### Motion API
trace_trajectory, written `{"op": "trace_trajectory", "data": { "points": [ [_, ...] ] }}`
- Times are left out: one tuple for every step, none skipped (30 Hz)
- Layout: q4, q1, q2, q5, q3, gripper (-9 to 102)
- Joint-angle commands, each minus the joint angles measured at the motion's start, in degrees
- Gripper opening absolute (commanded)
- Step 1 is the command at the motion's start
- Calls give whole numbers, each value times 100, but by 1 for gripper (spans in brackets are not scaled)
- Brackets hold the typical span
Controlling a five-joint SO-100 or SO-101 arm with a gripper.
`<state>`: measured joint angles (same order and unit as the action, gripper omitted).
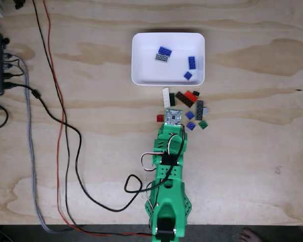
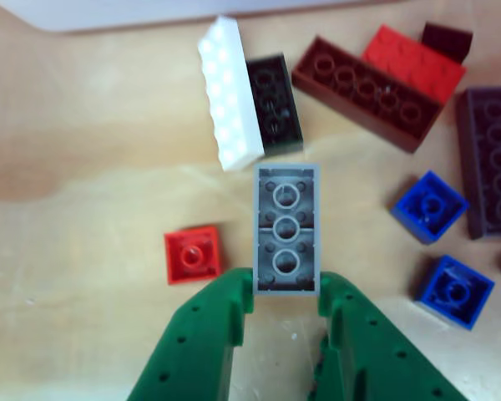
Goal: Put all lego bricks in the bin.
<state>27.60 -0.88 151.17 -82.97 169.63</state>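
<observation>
Pale plywood tabletop (image 1: 252, 166) with dark grain streaks carries everything, and cables (image 1: 55, 116) in black, red and braided grey trail down its left part in the fixed view. At about 12 o'clock from the middle of that view sits the bin (image 1: 141, 55), a shallow white tray with rounded corners; inside it lie three blue lego bricks (image 1: 165, 51) and a grey one just below the largest blue. The green arm (image 1: 169, 166) reaches up from 6 o'clock, its small circuit board (image 1: 173, 116) near the loose pile just below the bin. In the other view the gripper (image 2: 286, 292) comes in from 6 o'clock, its two green fingers (image 2: 225, 305) pressed against the lower sides of a grey brick (image 2: 286, 225) lying underside up, so the claw is clamped on that brick. At 9 o'clock from the grey brick, just beside it, lies a small red square brick (image 2: 192, 255). At 12 o'clock a white brick (image 2: 228, 96) lies tilted, touching a black brick (image 2: 275, 104) on its right. Toward 1 o'clock are a dark brown brick (image 2: 363, 92) and a red brick (image 2: 413, 63) against it. At 3 o'clock sit two small blue bricks (image 2: 430, 206), with a long dark brick (image 2: 493, 163) at the right edge.
</observation>
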Motion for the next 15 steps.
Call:
{"op": "trace_trajectory", "data": {
  "points": [
    [984,149,1151,202,-1195,0],
    [879,132,1020,202,-1424,0],
    [712,62,650,185,-1731,0],
    [519,-35,149,193,-2101,0],
    [439,-114,-404,211,-2549,0],
    [422,-158,-984,211,-3015,0],
    [281,-202,-1626,220,-3419,0],
    [105,-255,-2294,229,-3876,0],
    [97,-308,-2953,237,-4386,0],
    [0,-343,-3542,264,-4852,0],
    [-70,-378,-4061,264,-5273,0],
    [-62,-396,-4518,272,-5695,0],
    [-123,-404,-4878,264,-5985,0],
    [-185,-422,-5115,202,-6126,1],
    [-193,-431,-5291,176,-6231,5]
  ]
}}
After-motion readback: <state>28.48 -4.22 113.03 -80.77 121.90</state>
